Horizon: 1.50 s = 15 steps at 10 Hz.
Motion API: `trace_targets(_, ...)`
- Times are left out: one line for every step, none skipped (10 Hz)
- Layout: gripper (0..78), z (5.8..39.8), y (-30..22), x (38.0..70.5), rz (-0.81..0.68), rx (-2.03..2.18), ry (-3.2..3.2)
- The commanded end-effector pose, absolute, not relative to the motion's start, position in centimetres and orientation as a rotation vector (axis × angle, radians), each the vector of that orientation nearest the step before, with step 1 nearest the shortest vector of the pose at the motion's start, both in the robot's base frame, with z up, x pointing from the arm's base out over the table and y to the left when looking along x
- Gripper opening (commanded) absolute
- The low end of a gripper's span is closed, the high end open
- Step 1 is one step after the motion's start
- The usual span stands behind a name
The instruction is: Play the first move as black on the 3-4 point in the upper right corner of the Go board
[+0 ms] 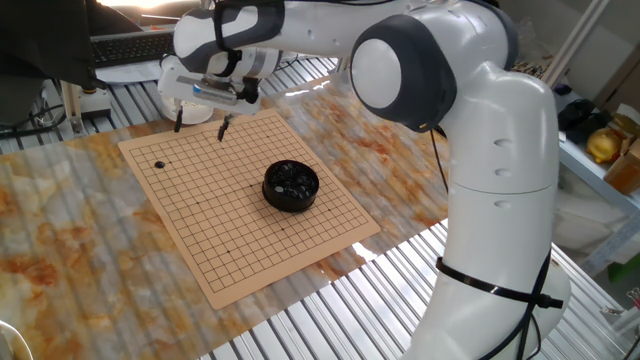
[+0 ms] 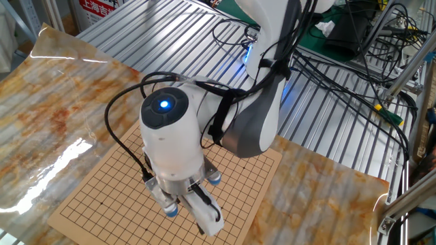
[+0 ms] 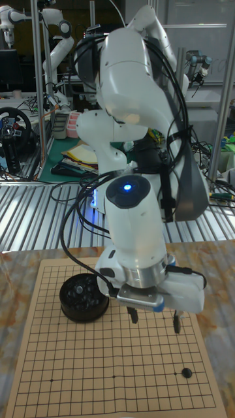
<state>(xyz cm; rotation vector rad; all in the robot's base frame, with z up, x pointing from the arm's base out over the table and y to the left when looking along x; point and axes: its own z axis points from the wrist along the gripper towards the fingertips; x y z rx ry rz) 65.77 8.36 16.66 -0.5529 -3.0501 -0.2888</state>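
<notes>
Stone: a single black stone is sitting on the board near one corner, on a crossing a few lines in from two adjoining edges; it is also showing in the tall fixed view toward the lower right of the grid.
Claw: the claw is hanging above the board's far edge with its two dark fingers spread apart and nothing between them.
Direction: in the one fixed view, the stone is lying down and to the left of the claw, apart from it; in the tall fixed view, it is lying below and slightly right of the claw.
Axis: the stone is round, so no long axis is mattering for the grip.
Arm: only one arm is working here.
Judgement: the stone is looking already placed, though the exact line count is too fine to confirm.
Bowl: the black bowl of stones is standing on the board's middle, well apart from the placed stone.
Surface: the board is lying flat on a marbled counter.
Room: open grid is surrounding the stone, so the arm is having free space to lift away.
</notes>
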Motion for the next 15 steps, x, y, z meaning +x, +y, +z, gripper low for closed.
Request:
trace_targets(77.5, 18.4, 7.3, 65.0, -0.247, -0.434, -3.082)
trace_targets(77.5, 18.5, 7.2, 64.9, -0.243, -0.422, -3.082)
trace_targets(77.5, 18.5, 7.1, 64.8, -0.239, -0.415, -3.082)
trace_targets(77.5, 18.7, 6.9, 64.7, -0.233, -0.387, -3.086)
trace_targets(77.5, 18.8, 6.8, 64.6, -0.229, -0.373, -3.09)
trace_targets(77.5, 18.9, 6.4, 64.4, -0.177, -0.313, -3.105)
trace_targets(77.5, 19.0, 6.1, 64.2, -0.165, -0.291, -3.109)
trace_targets(77.5, 19.1, 5.7, 64.0, -0.154, -0.275, -3.113)
trace_targets(77.5, 19.2, 5.5, 63.9, -0.151, -0.27, -3.114)
trace_targets(77.5, 19.2, 5.5, 63.8, -0.15, -0.269, -3.114)
trace_targets(77.5, 19.2, 5.4, 63.8, -0.135, -0.253, -3.117)
trace_targets(77.5, 19.3, 5.4, 63.6, -0.098, -0.23, -3.122)
trace_targets(77.5, 19.3, 5.3, 63.5, -0.092, -0.226, -3.123)
trace_targets(77.5, 19.3, 5.2, 63.1, -0.098, -0.223, -3.123)
trace_targets(77.5, 19.3, 5.1, 62.7, -0.095, -0.221, -3.125)
